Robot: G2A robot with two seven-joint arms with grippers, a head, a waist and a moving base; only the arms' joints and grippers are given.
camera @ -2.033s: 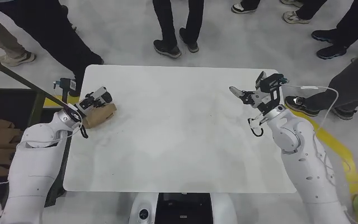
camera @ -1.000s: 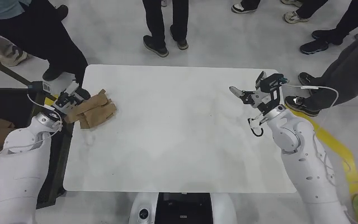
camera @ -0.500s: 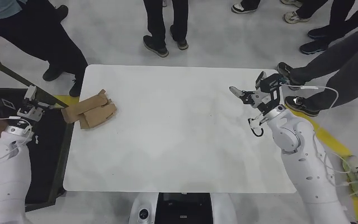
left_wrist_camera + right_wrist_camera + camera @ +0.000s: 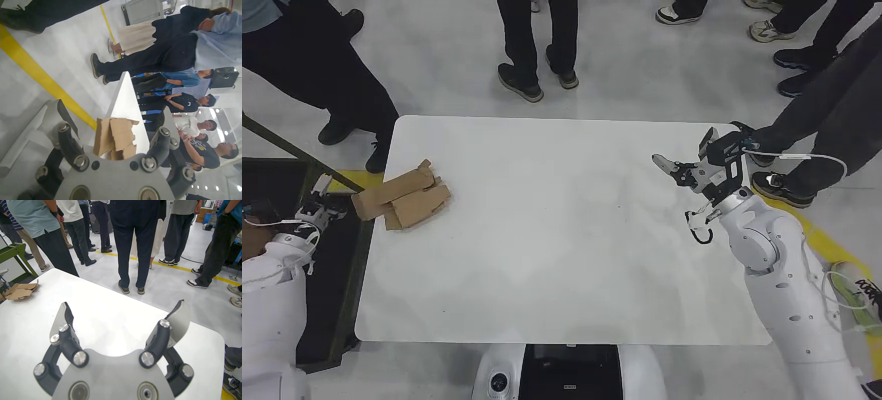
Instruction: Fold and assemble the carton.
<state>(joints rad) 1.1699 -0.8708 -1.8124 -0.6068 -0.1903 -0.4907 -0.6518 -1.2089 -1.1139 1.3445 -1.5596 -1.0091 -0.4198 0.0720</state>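
The carton (image 4: 402, 196) is flattened brown cardboard, crumpled, lying at the left edge of the white table (image 4: 562, 260) and partly overhanging it. My left gripper (image 4: 325, 206) hangs off the table, just left of the carton, apart from it. In the left wrist view this gripper (image 4: 114, 115) is open, and the carton (image 4: 115, 138) lies beyond its fingers. My right gripper (image 4: 680, 170) is open and holds nothing, above the table's far right part. In the right wrist view, that gripper (image 4: 122, 308) faces across the table and the carton (image 4: 19, 291) lies far off.
Several people stand on the floor along the table's far side and right side. A dark cart (image 4: 312, 300) stands against the table's left edge, under my left arm. A green frame (image 4: 13, 251) stands beyond the carton's corner.
My left gripper drew back from the carton to the left, off the table. The carton now lies spread at the table's edge. The right arm has kept still.
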